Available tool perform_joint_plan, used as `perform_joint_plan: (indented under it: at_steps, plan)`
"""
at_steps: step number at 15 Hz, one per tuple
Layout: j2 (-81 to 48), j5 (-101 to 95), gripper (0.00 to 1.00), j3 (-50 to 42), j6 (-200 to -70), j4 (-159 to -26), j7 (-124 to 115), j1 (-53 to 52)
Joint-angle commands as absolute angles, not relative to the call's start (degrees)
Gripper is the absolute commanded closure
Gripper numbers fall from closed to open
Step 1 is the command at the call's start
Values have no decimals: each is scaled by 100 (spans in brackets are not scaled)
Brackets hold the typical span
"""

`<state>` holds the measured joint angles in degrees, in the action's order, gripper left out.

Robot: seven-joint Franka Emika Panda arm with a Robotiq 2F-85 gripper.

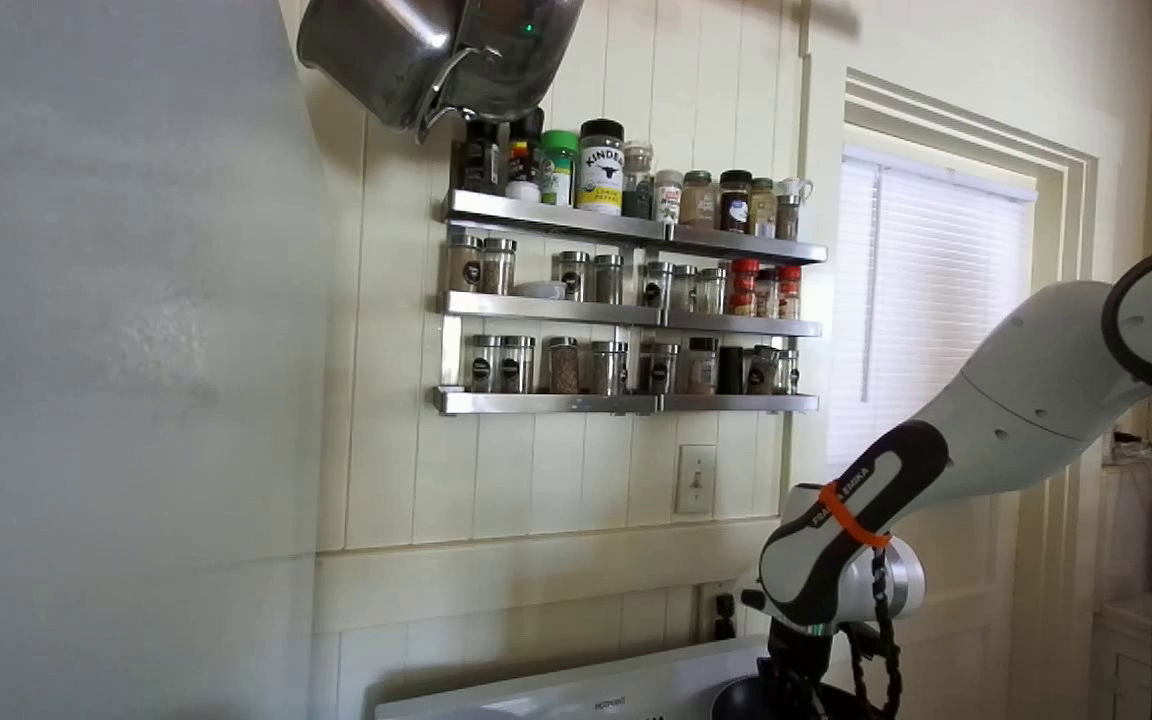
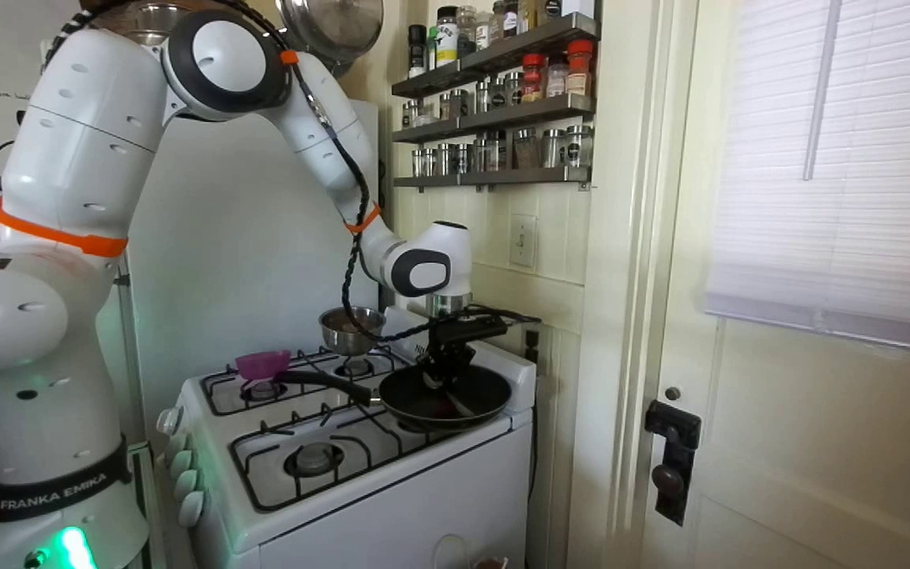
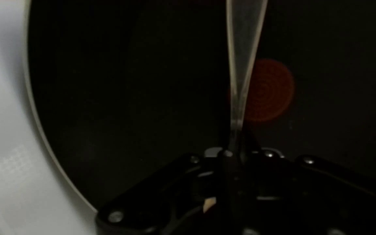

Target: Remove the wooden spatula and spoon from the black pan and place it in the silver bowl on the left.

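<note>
The black pan (image 2: 415,407) sits on the back right of the stove; it also fills most of the wrist view (image 3: 109,81), and its edge shows in an exterior view (image 1: 736,698). A metal spoon (image 3: 245,42) lies in it, with its flat handle running away from the jaws past a red disc on the pan floor; its far end is hidden. My gripper (image 3: 235,155) points down into the pan, its fingers closed about the narrow part of the spoon. The silver bowl (image 2: 351,336) stands at the back left of the stove. No wooden spatula can be made out.
A pink bowl (image 2: 263,365) stands on the front left burner. The pan's handle (image 2: 325,381) extends toward it. The stove's back panel (image 2: 514,367) rises close behind the pan. Spice shelves (image 1: 626,310) hang on the wall, and a fridge (image 2: 250,237) stands left of the stove.
</note>
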<state>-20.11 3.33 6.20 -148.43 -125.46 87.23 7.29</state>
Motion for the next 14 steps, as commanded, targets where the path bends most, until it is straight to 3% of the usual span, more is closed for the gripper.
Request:
perform_joint_plan:
  at_steps: [1, 8, 14]
  plan:
    - [-1036, 283, 98, 634, -14810, -13471, 8867, 762]
    - [269, -64, 98, 384, -14954, -14036, 8667, 369]
    - [716, -2230, 98, 881, -14165, -13826, 6651, -222]
